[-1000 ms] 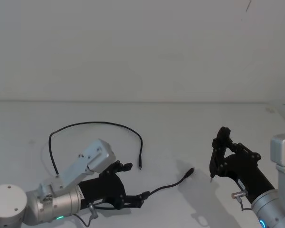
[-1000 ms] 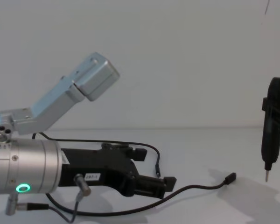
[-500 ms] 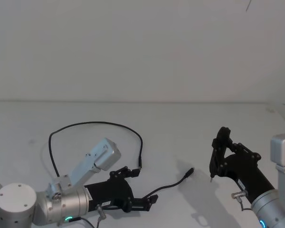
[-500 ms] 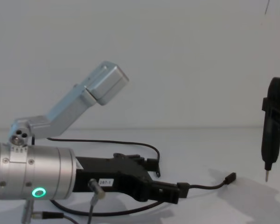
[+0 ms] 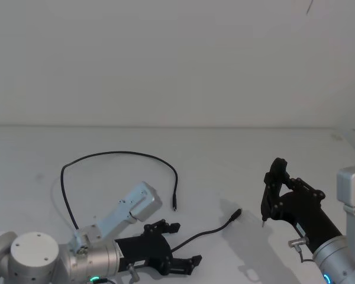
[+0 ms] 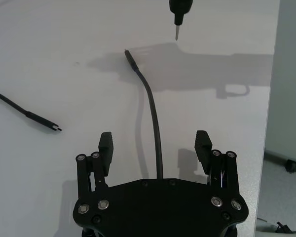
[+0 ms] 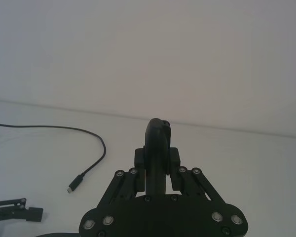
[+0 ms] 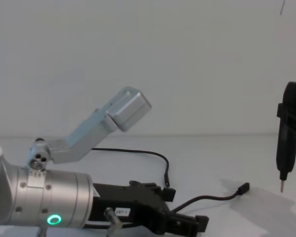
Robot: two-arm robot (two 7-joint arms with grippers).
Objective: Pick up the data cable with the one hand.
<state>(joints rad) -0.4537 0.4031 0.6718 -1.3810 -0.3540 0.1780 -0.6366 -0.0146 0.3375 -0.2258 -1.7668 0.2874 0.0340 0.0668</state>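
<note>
- Left gripper (image 6: 154,140): jaws spread wide, low over the white table (image 5: 254,154), clamping nothing.
- Data cable (image 6: 153,106): flat on the table. One run passes between those jaws, with its plug just beyond them. The rest loops behind the left arm.
- White label (image 8: 122,211) on the left gripper: print too small to read.
- Right gripper (image 7: 158,160): closed on a black pen-shaped tool (image 7: 158,133), held up at the right.

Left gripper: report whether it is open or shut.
Open. Left wrist view: the fingers of the left gripper stand wide apart, the data cable running between them, touching neither. The right gripper hangs idle, farther right.
</note>
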